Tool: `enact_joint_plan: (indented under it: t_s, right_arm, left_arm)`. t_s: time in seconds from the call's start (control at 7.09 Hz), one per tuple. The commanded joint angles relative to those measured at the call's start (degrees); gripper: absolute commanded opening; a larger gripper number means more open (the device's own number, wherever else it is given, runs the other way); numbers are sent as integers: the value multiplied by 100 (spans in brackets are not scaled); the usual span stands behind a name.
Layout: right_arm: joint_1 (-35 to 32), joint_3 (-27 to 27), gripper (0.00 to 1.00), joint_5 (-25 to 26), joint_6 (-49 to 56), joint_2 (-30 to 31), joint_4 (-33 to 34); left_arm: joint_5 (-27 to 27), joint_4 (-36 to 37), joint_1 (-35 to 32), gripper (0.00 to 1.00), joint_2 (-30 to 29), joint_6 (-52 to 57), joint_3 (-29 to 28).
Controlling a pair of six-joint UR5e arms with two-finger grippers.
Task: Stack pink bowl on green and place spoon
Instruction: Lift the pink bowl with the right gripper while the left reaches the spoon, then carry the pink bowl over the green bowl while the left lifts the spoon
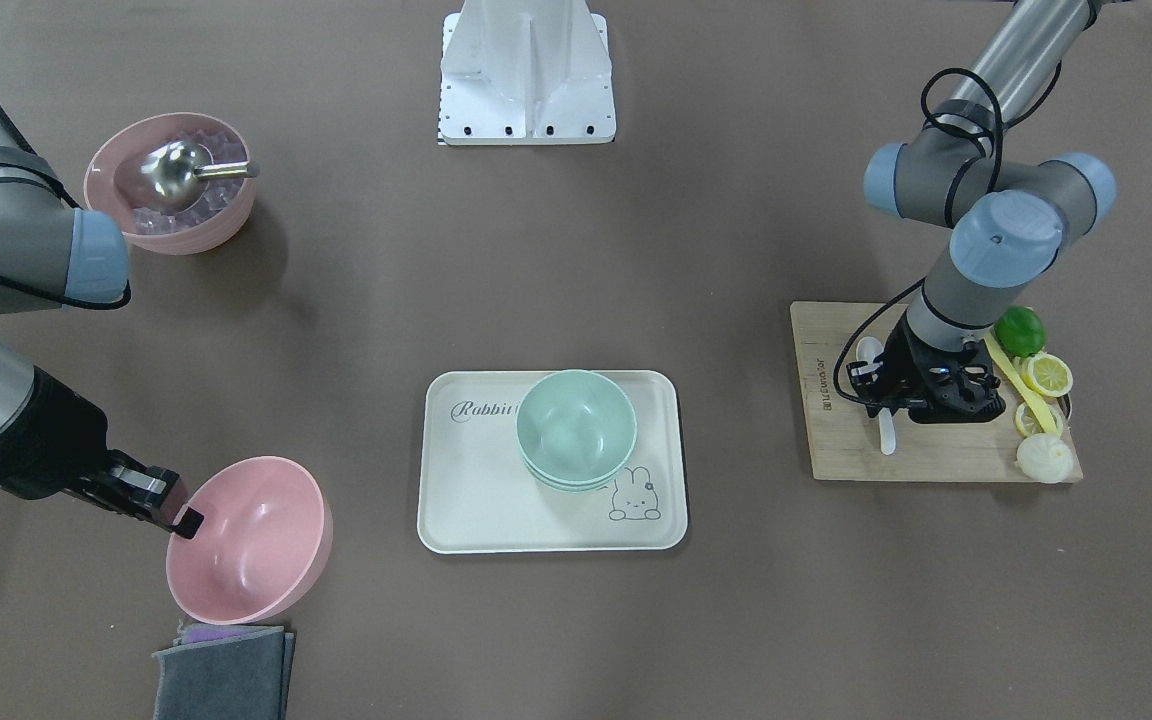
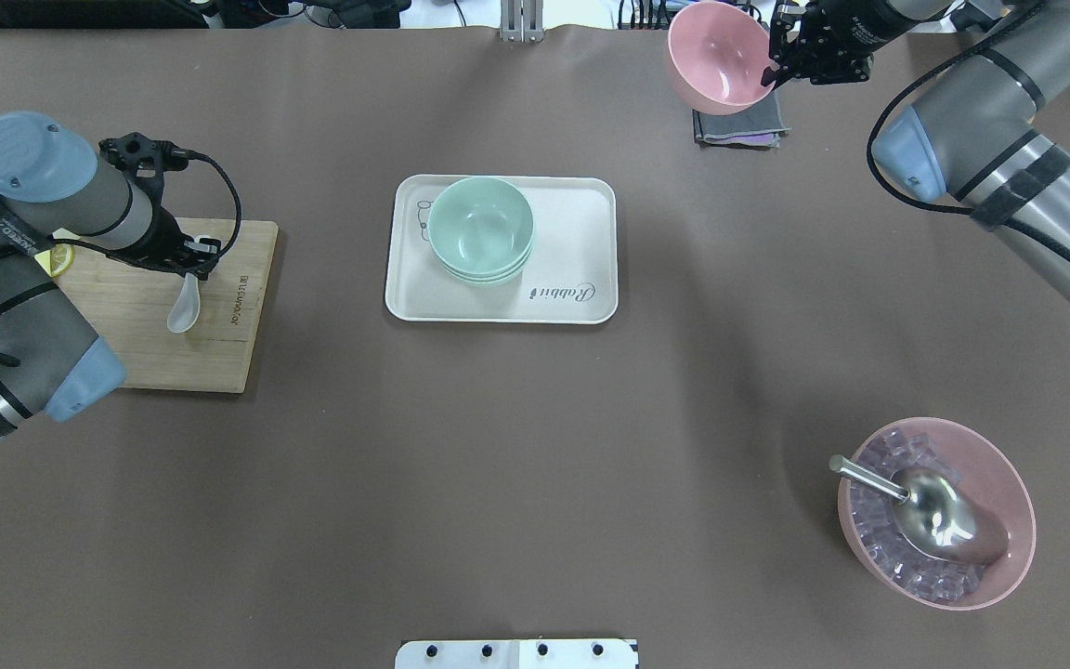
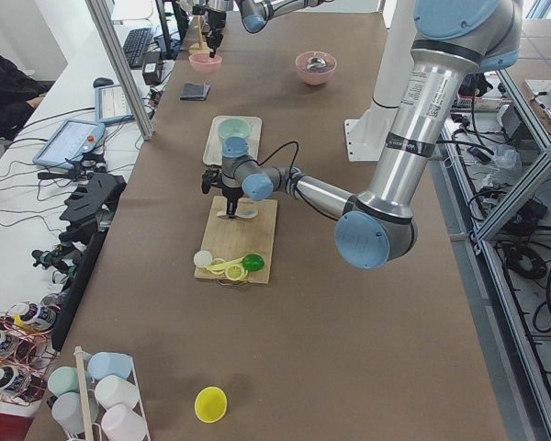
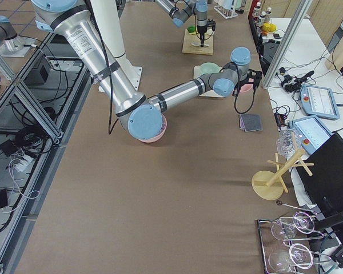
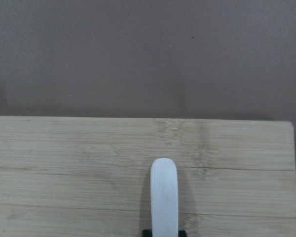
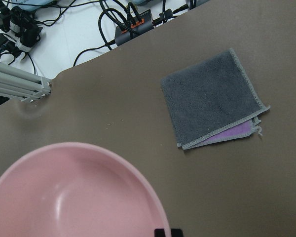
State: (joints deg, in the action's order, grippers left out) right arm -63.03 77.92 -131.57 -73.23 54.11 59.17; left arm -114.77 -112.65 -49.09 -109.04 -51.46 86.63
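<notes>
My right gripper (image 1: 181, 520) is shut on the rim of the plain pink bowl (image 1: 248, 540) and holds it tilted above the table, over a grey cloth. The overhead view shows the bowl (image 2: 716, 65) at the top edge, and the right wrist view (image 6: 74, 197) shows its rim. The mint-green bowls (image 1: 576, 420) stand nested on the white tray (image 1: 466, 500) at the table's middle. My left gripper (image 1: 881, 395) stands over the wooden board, its fingers closed on the middle of the white spoon (image 1: 887, 435). The spoon's handle shows in the left wrist view (image 5: 164, 192). I cannot tell whether the spoon is lifted.
A pink bowl of ice cubes with a steel scoop (image 1: 171, 185) stands near the robot's right. The grey cloth (image 1: 226, 675) lies under the held bowl. The board (image 1: 936, 455) also carries a lime (image 1: 1021, 330), lemon slices (image 1: 1048, 375) and a yellow utensil.
</notes>
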Motion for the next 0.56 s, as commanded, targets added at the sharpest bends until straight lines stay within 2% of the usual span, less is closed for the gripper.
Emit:
enact_joint_plan:
  t_s: [0.0,0.28,0.42]
  right_arm:
    - [-8,187,0,0,-7,-6,42]
    - [18,154,0,0,27,-207,42]
    - [71,136,0,0,19,-399,60]
  left_arm:
    - [-639,23,-335,0,-3,14,143]
    - [-1615,76,-1178,0,-12,31,336]
    - [-1654,68,-1303,0,6,31,389]
